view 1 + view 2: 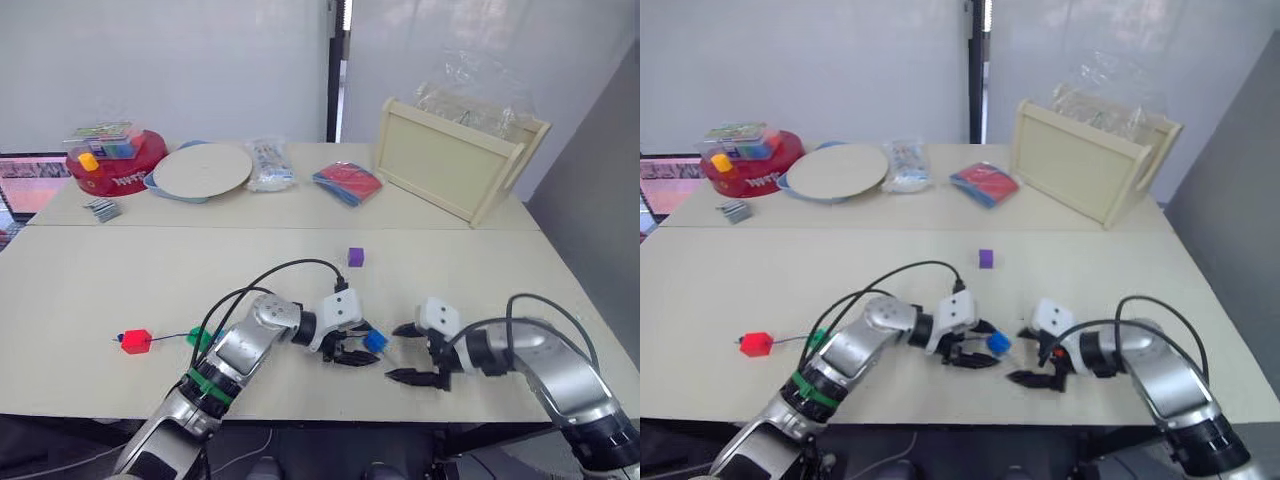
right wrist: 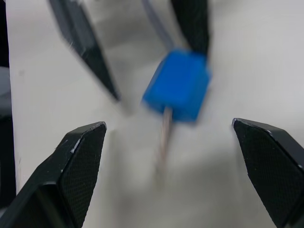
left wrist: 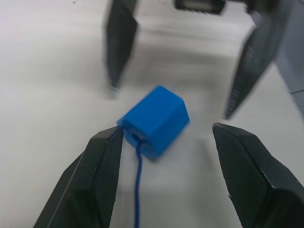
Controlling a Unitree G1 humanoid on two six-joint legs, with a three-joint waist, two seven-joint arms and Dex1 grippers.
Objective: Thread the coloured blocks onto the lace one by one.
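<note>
A blue block (image 1: pixel 375 342) lies near the table's front edge between my two grippers. The dark-blue lace (image 3: pixel 137 190) enters one face of it, and the pale tip (image 2: pixel 164 137) sticks out of the opposite face. My left gripper (image 1: pixel 350 347) is open, one finger at the block's corner and the other well clear. My right gripper (image 1: pixel 408 353) is open and faces the tip from the other side, not touching it. Further left the lace (image 1: pixel 170 337) runs through a green block (image 1: pixel 200 338) to a red block (image 1: pixel 135 341). A purple block (image 1: pixel 355 257) sits alone mid-table.
Along the back stand a red tub (image 1: pixel 115 170) with a yellow piece (image 1: pixel 89 161), a round plate (image 1: pixel 205 168), a plastic packet (image 1: pixel 268 165), a red-and-blue packet (image 1: pixel 347 182) and a tilted wooden tray (image 1: pixel 450 160). The table's front edge runs just under both grippers.
</note>
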